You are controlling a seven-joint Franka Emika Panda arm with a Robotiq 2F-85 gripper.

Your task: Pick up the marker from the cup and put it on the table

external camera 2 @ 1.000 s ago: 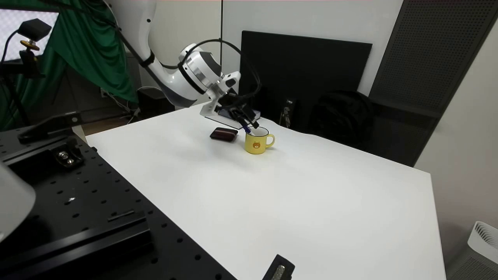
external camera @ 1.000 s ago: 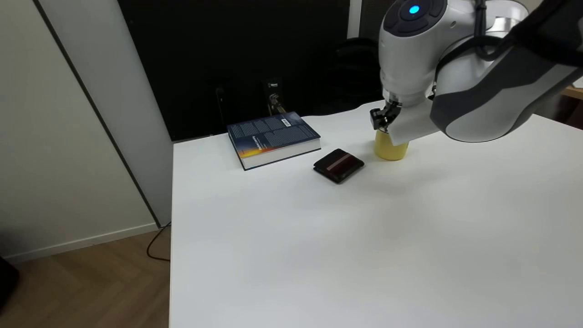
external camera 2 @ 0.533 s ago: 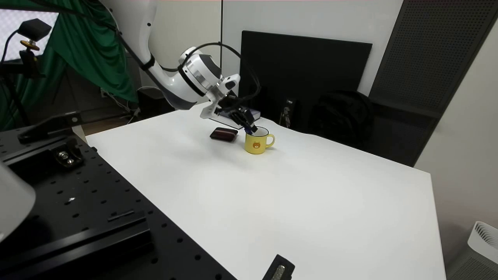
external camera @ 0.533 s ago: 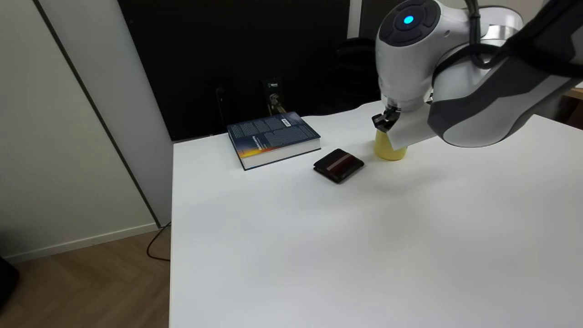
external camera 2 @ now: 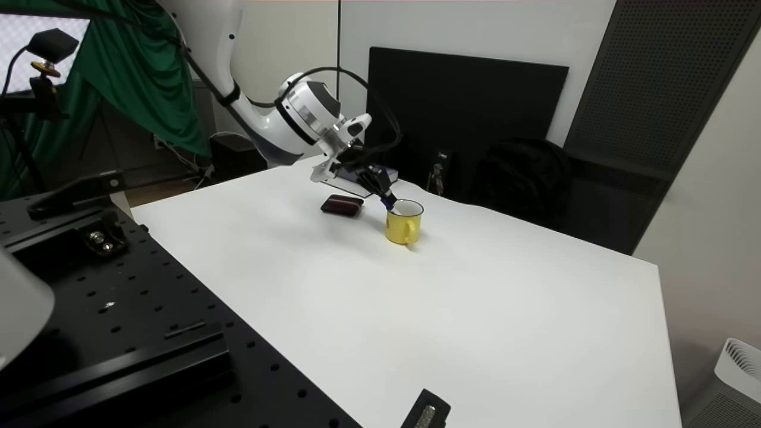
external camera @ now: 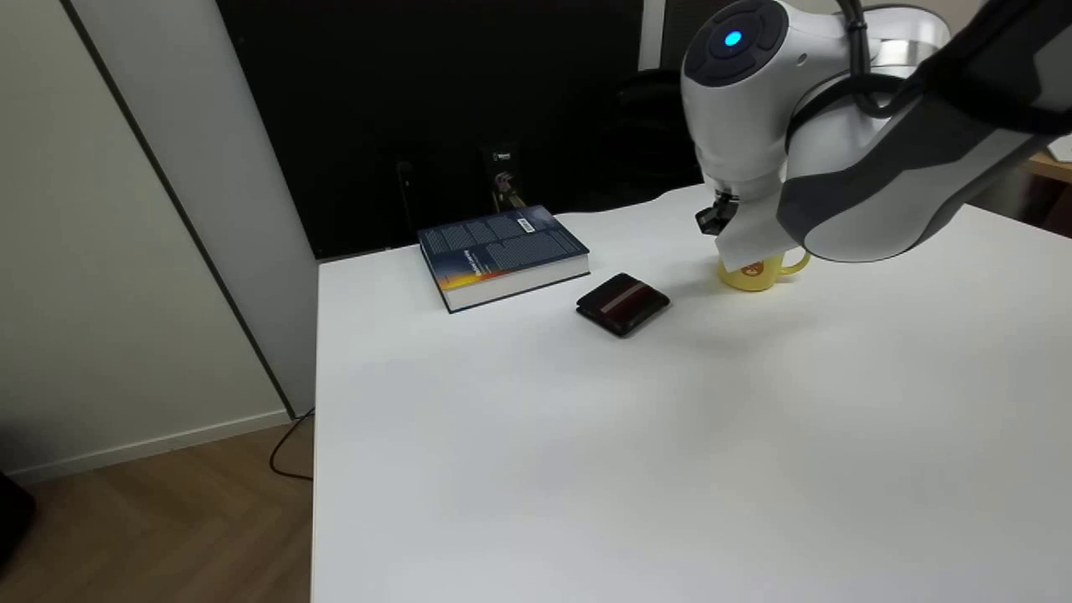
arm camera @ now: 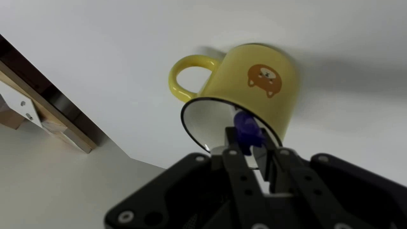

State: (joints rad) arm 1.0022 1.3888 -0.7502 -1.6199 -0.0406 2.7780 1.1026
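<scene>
Bench (external camera 2: 475,309) bright under diffuse light in both exterior views. Wrist view dimmer: soft shadow beside the cup (arm camera: 264,60), small highlights on its surface, and the tool (arm camera: 249,140) slightly blurred.

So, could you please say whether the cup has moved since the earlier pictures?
Yes: in both exterior views the cup has shifted away from the unmoved wallet. It also turned: its handle now points roughly toward the viewer in an exterior view.
</scene>
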